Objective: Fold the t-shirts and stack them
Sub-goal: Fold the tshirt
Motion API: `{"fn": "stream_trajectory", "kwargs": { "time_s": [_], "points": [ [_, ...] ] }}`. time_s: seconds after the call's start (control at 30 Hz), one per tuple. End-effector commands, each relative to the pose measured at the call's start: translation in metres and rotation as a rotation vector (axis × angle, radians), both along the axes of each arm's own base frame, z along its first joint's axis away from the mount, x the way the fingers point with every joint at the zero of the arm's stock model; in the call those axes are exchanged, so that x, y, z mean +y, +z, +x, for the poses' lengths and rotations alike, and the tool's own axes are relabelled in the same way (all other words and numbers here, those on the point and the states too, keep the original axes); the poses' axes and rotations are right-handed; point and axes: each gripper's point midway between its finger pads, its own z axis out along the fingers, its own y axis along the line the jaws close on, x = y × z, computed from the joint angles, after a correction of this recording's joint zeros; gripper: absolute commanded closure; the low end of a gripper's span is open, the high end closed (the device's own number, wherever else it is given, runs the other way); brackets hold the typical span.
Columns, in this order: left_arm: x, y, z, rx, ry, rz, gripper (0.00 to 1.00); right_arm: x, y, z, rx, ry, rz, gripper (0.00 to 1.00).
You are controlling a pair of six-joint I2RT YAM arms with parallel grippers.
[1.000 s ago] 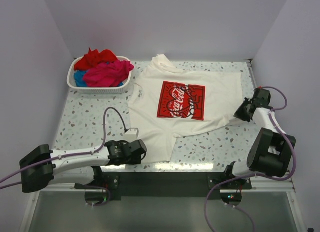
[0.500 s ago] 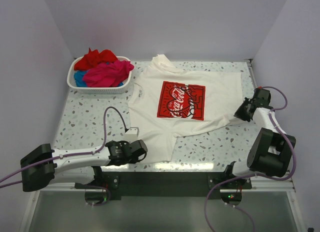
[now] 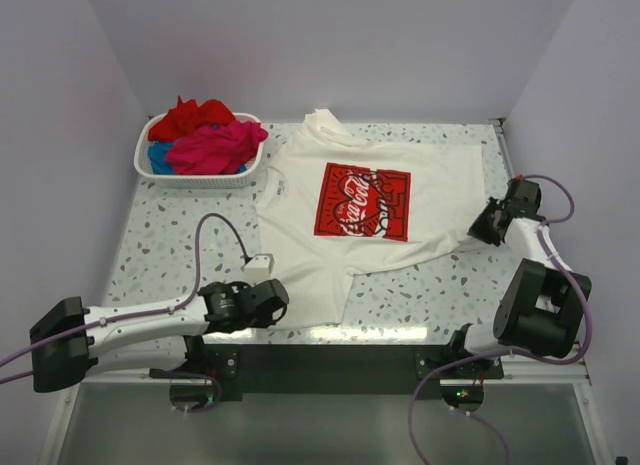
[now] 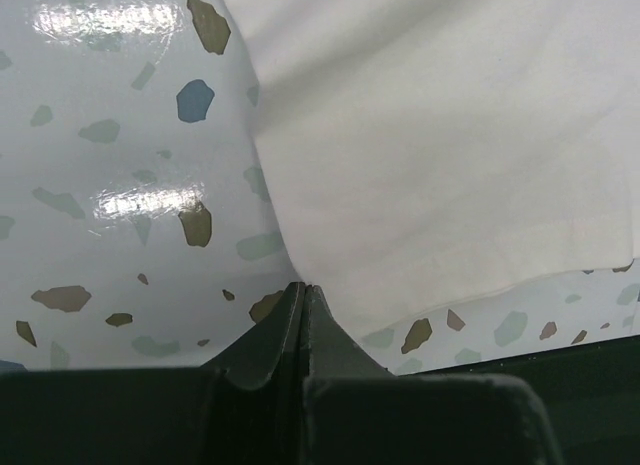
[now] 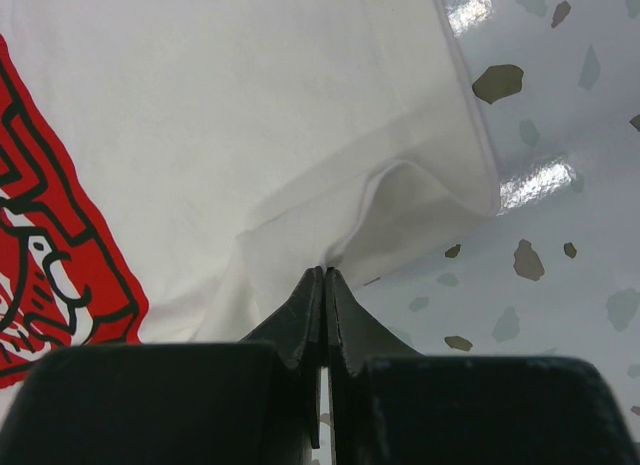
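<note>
**Surface and enclosure.** The table (image 3: 170, 235) has a glossy white top with grey, brown and blue flecks, and shows bright reflections near its near edge. Plain pale walls (image 3: 330, 45) close it in on the left, far and right sides. A black mounting rail (image 3: 330, 357) runs along the near edge and carries both arm bases.

**Item count.**
- T-shirts: four visible.
- One white t-shirt (image 3: 440, 180) lies spread flat, front up, at the centre of the table. Its red print (image 3: 362, 201) is on the chest, and its collar points to the far-left.
- Three are bunched in the basket (image 3: 200, 180) at the far-left corner: a red tee (image 3: 195, 115) at the far side, a magenta tee (image 3: 222, 147) on top toward the right, and a blue tee (image 3: 158, 157) showing at the left (only a small part is visible).
- Baskets: one, white and slatted, just beside the white t-shirt's far-left sleeve.
- Arms: two, one gripper each.

**End effectors.**
- The left gripper (image 3: 284, 299) is low at the near-left corner of the white t-shirt. In the left wrist view, its jaws are closed together on the edge of the hem (image 4: 303, 288).
- The right gripper (image 3: 478, 228) is at the shirt's right edge. In the right wrist view, its jaws are pressed together (image 5: 325, 275) and pinch a raised fold of the white cloth.
</note>
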Motion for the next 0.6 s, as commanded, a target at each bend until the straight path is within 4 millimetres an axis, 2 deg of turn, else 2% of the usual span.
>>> {"fn": "stream_trajectory", "kwargs": {
  "time_s": [0.0,0.07,0.1,0.27,0.3,0.37,0.57],
  "points": [
    [0.007,0.012,0.005,-0.024,0.023,0.047,1.0,0.003,0.011,0.003,-0.047,0.024,-0.006,1.0],
    [0.006,0.013,0.006,-0.021,0.025,0.061,1.0,0.002,0.01,0.002,-0.047,0.023,-0.006,1.0],
    [0.003,0.014,0.005,-0.021,0.019,0.06,0.88,0.002,0.01,0.001,-0.045,0.023,-0.006,1.0],
    [-0.005,0.017,0.008,-0.034,0.014,0.041,0.57,0.003,0.008,0.001,-0.044,0.025,-0.005,1.0],
    [-0.006,0.015,0.007,-0.03,0.012,0.042,0.46,0.003,0.008,0.001,-0.043,0.026,-0.003,1.0],
    [-0.008,0.011,0.005,-0.018,0.001,0.048,0.41,0.004,0.008,0.001,-0.042,0.027,-0.002,1.0],
    [-0.012,0.002,0.003,-0.008,-0.014,0.067,0.4,0.005,0.007,0.001,-0.043,0.029,0.002,1.0]
  ]
}}
